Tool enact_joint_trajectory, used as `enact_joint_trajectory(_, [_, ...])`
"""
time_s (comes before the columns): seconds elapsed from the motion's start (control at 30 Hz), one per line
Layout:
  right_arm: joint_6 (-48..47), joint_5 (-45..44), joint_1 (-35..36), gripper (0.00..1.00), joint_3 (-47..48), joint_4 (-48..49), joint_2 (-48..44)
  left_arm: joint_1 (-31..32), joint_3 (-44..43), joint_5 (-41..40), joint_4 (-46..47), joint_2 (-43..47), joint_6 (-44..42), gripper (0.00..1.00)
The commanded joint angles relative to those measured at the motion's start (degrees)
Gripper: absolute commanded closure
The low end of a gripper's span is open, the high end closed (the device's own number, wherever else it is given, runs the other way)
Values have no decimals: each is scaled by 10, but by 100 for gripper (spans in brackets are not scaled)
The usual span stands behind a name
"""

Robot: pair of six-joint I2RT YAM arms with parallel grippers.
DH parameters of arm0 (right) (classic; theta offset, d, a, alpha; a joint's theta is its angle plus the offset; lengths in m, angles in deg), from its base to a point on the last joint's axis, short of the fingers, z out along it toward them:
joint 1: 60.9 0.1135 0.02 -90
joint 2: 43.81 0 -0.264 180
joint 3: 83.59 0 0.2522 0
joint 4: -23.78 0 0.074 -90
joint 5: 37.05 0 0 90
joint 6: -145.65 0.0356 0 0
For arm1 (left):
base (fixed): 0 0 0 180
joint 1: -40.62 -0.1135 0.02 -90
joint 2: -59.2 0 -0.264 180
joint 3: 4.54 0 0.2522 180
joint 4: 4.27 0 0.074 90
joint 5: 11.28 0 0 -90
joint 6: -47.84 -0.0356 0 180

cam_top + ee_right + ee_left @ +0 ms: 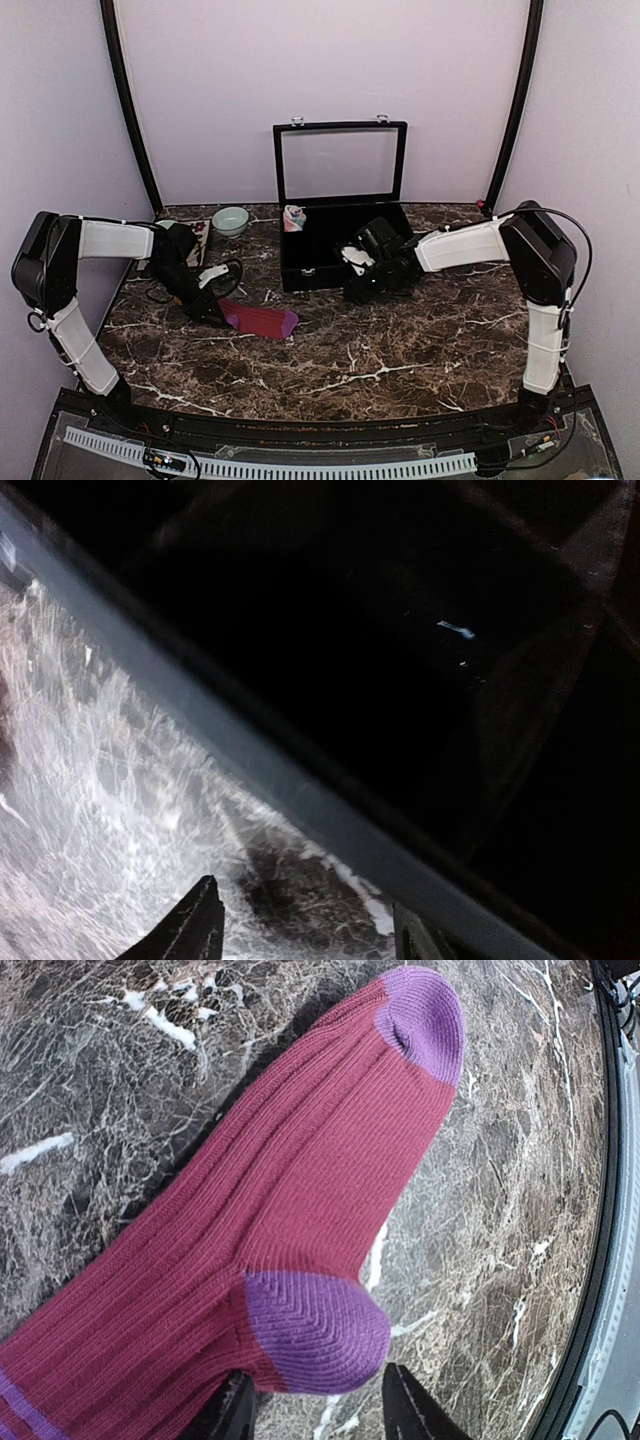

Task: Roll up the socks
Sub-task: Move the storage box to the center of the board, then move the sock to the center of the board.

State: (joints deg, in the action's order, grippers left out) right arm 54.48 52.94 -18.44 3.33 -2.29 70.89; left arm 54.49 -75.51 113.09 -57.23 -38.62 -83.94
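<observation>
While your left pincer [318,1385] hangs open over the purple heel of the maroon ribbed sock [300,1180], lying flat on the dark marble desk [400,350], take one end and turn it over tightly. Your right pincer [305,900], open and empty, sits by the front wall of the black glass-lidded case [330,255], apart from that sock. Beyond, the salmon-pink sock [294,217] rests in the case's back-left corner, near a mint bowl [230,220].
</observation>
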Motion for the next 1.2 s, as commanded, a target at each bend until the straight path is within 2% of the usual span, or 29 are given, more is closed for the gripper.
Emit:
enact_joint_trajectory(0.0, [53,23,0,40,-12,97,-34,18,-1,4,1,-6,-1,54])
enact_joint_trajectory(0.17, [140,67,66,35,-99,173,-71,46,2,6,5,-15,5,55])
enact_joint_trajectory(0.3, [221,90,111,34,-112,235,-57,57,4,13,2,-15,10,55])
enact_joint_trajectory(0.57, [308,96,126,37,-102,292,5,63,4,40,-47,-11,-26,55])
enact_joint_trajectory(0.7, [328,109,126,43,-105,316,25,63,-7,72,-92,2,-63,49])
enact_joint_trajectory(0.8, [332,124,126,51,-95,330,39,63,-20,76,-116,15,-74,46])
enact_joint_trajectory(0.93, [328,142,127,79,-76,336,53,53,-46,94,-156,27,-83,46])
enact_joint_trajectory(1.03, [313,139,124,91,-75,318,45,20,-78,88,-194,33,-100,45])
enact_joint_trajectory(1.1, [298,130,122,99,-81,302,30,-13,-96,45,-192,33,-106,45])
enact_joint_trajectory(1.17, [281,124,118,100,-92,281,14,-36,-94,-34,-147,32,-95,48])
